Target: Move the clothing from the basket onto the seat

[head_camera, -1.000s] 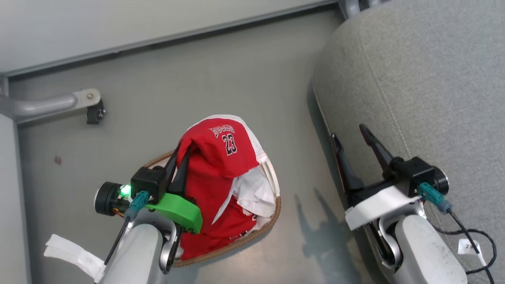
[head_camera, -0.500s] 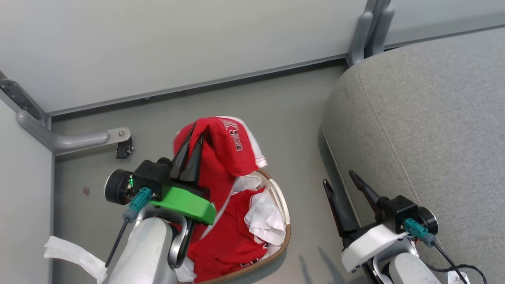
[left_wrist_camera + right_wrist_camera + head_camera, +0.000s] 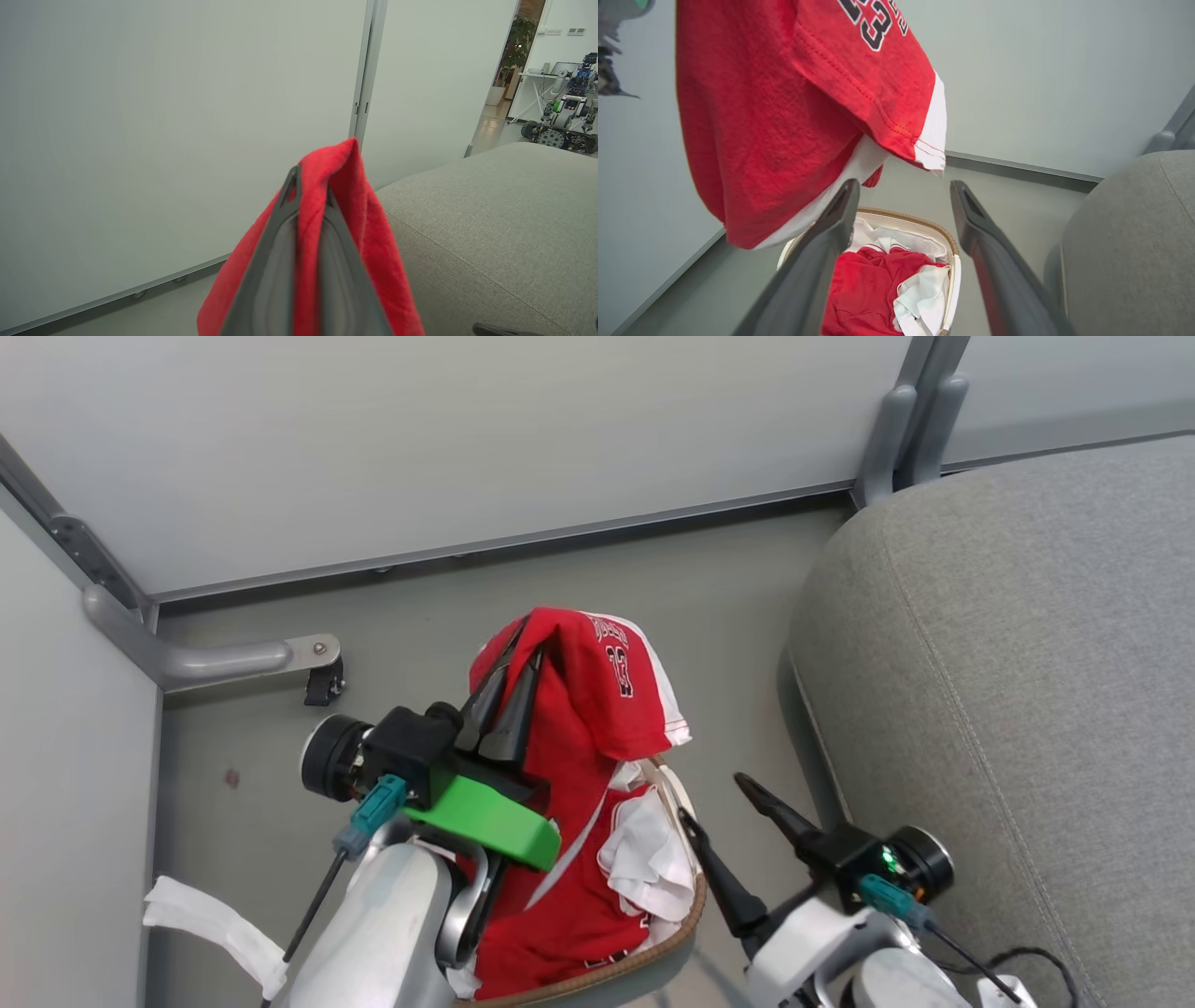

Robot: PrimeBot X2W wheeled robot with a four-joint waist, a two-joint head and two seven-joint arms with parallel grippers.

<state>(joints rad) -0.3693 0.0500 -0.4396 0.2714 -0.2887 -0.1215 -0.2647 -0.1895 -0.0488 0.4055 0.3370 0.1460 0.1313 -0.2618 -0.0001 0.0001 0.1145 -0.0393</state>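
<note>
My left gripper (image 3: 509,677) is shut on a red garment (image 3: 602,705) lettered with a 23, held up above the basket (image 3: 674,945). In the left wrist view, red cloth (image 3: 345,196) is pinched between that gripper's fingers (image 3: 280,242). More red clothing (image 3: 871,289) and a white liner sheet (image 3: 924,291) lie in the basket (image 3: 920,220). My right gripper (image 3: 714,798) stands open beside the basket's right rim with nothing in it. In its wrist view the lifted garment (image 3: 784,102) hangs above its spread fingers (image 3: 831,224). The grey seat (image 3: 1008,672) is to the right.
Pale wall panels close off the far side and the left. A grey metal bracket with a black foot (image 3: 313,663) sits on the floor at the left. An upright post (image 3: 901,420) rises behind the seat's corner. Another robot (image 3: 563,116) stands far off.
The head camera has tilted up. My left gripper has lifted the red garment higher out of the basket. My right gripper has swung left from the seat's edge to the basket's rim.
</note>
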